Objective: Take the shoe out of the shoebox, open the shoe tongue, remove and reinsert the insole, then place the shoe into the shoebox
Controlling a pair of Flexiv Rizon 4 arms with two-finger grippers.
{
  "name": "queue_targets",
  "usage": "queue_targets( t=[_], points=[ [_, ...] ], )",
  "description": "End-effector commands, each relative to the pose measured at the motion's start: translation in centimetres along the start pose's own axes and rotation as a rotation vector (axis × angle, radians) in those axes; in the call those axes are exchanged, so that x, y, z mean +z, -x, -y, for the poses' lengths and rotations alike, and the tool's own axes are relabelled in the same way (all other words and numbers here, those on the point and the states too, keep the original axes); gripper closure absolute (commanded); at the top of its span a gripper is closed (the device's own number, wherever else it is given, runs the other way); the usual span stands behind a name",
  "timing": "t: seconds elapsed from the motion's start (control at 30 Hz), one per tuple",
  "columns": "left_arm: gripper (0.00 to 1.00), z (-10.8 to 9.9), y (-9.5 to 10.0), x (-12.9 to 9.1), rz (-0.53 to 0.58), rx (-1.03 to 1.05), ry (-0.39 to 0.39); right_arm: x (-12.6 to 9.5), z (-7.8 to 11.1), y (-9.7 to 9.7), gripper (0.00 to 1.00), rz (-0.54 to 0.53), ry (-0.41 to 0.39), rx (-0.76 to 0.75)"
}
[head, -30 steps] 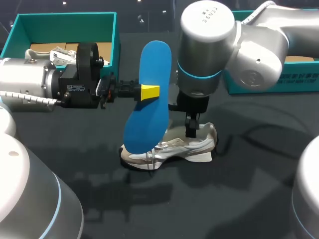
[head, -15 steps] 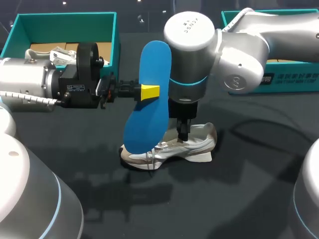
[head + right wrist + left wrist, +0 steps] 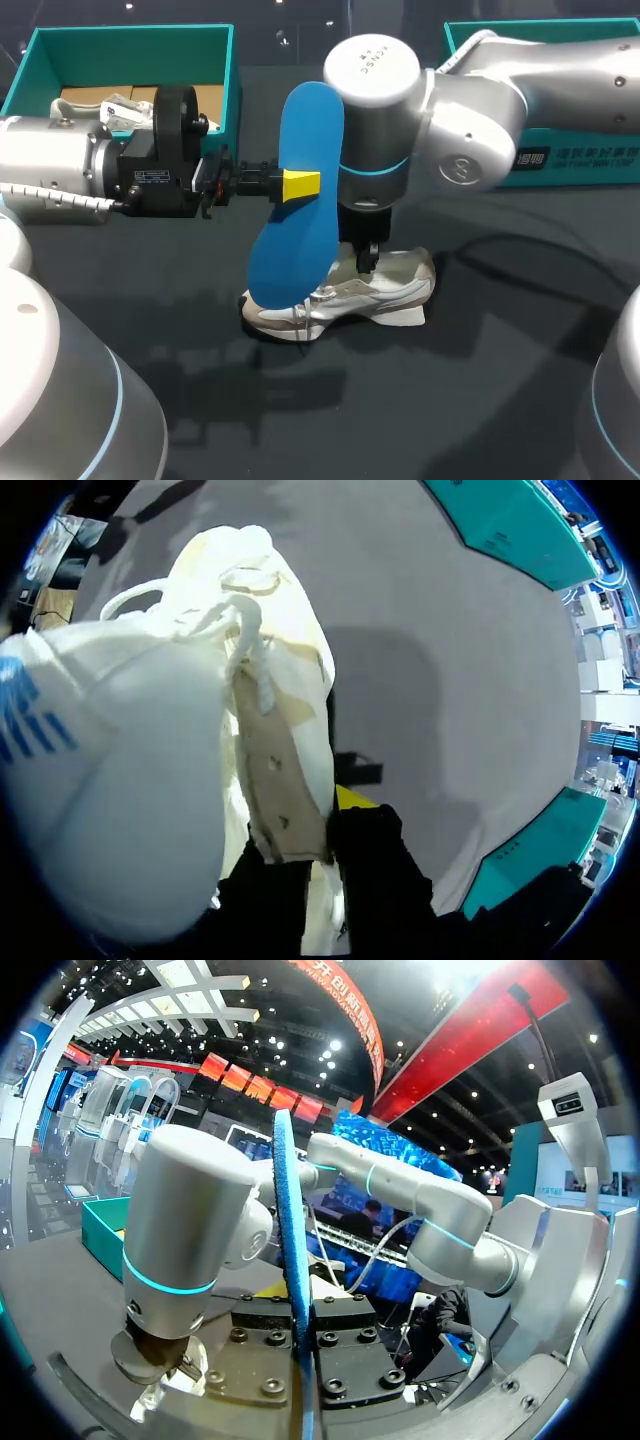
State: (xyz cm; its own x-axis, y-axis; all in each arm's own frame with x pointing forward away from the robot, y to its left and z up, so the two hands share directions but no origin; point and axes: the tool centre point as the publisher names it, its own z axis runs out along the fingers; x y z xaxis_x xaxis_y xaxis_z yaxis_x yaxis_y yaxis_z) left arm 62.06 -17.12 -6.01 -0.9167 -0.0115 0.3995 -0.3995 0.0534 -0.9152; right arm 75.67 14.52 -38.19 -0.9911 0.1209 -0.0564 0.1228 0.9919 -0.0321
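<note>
Between the left jaws, the blue insole (image 3: pixel 293 245) stands upright.

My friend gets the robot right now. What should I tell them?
Left gripper: shut on the blue insole, holding it upright above the shoe.
Right gripper: down at the shoe's opening; closing on its edge.
The shoe lies on the table, out of the shoebox at the far left.
Done: shoe out, insole removed.
Left: put the insole back, then set the shoe into the shoebox.
</note>
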Motion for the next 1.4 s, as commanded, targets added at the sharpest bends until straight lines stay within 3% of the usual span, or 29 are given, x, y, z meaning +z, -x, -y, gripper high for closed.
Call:
queue_targets(
  t=[0.03, 0.5, 0.57, 0.63, 1.2, 1.4],
  points=[
    [1.0, -0.1, -0.1, 0.0, 0.001, 0.001, -0.004, -0.1, 0.0, -0.3, 1.0, 0.002, -0.009, 0.0],
    [1.0, -0.1, -0.1, 0.0, 0.001, 0.001, -0.004, -3.4, 1.4, -1.4, 1.0, 0.003, 0.011, 0.141],
    [1.0, -0.1, -0.1, 0.0, 0.001, 0.001, -0.004, -4.0, 1.6, -1.7, 1.0, -0.025, 0.023, 0.223],
    [1.0, -0.1, -0.1, 0.0, 0.001, 0.001, -0.004, -4.4, 2.4, -1.8, 1.0, -0.092, -0.011, 0.431],
    [1.0, -0.1, -0.1, 0.0, 0.001, 0.001, -0.004, -4.4, 2.4, -1.8, 1.0, -0.092, -0.011, 0.431],
    [1.0, -0.1, -0.1, 0.0, 0.001, 0.001, -0.004, -5.3, 3.2, -1.4, 1.0, -0.202, 0.078, 0.825]
  ],
)
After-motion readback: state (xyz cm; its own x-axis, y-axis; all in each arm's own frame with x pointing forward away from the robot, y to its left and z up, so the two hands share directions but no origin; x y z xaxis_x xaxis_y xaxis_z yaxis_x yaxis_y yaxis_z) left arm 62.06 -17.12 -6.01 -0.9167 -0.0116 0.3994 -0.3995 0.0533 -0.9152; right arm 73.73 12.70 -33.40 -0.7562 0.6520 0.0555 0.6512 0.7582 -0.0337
